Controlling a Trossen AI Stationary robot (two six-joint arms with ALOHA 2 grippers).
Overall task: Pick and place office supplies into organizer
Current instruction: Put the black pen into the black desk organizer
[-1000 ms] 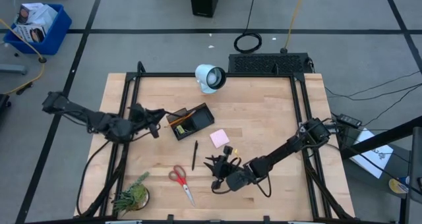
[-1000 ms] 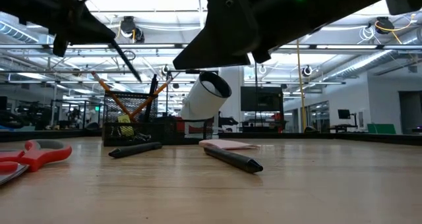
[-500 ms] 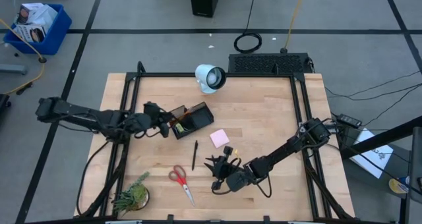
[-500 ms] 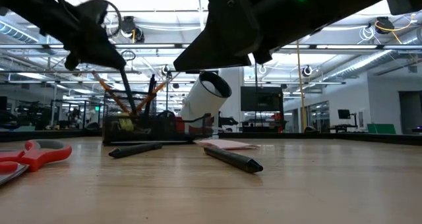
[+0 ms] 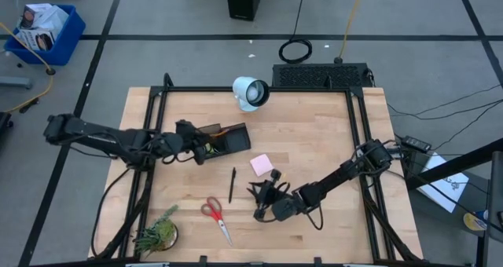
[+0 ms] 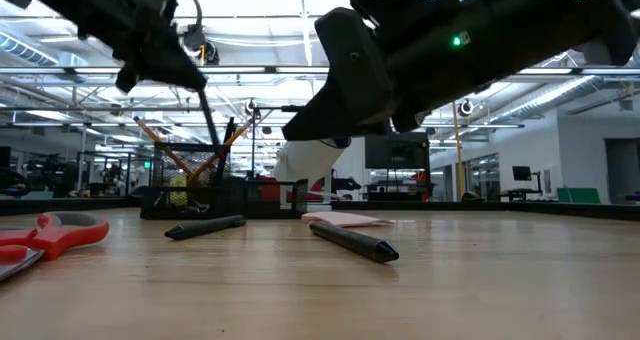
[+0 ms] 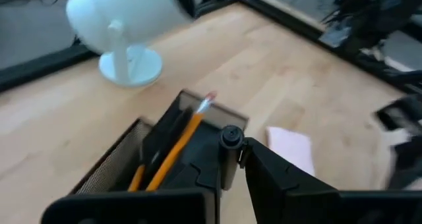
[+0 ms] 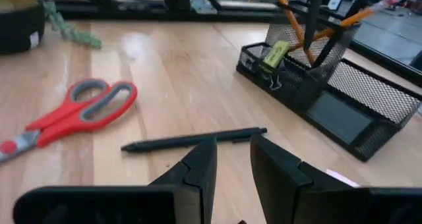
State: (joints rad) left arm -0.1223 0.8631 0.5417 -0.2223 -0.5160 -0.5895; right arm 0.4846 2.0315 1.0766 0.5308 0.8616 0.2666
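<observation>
Tabletop (image 5: 314, 141): pale wood, plank grain. Organizer (image 5: 228, 140): black wire mesh. Pencils (image 7: 175, 145) in it: orange. Clip (image 8: 273, 55) in it: yellow and black. Sticky-note pad (image 5: 262, 164): pink. Scissors (image 5: 214, 217): red handles with grey inner rims, silver blades. Pen (image 5: 232, 184): black. Lamp-like cylinder (image 5: 250, 93), far side: white. Plant (image 5: 157, 232), near left: green.

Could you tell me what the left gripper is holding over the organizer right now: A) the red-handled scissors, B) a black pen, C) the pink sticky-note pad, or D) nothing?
B: the left gripper is shut on a black pen that points down into the organizer, while the scissors and sticky-note pad lie on the table.
</observation>
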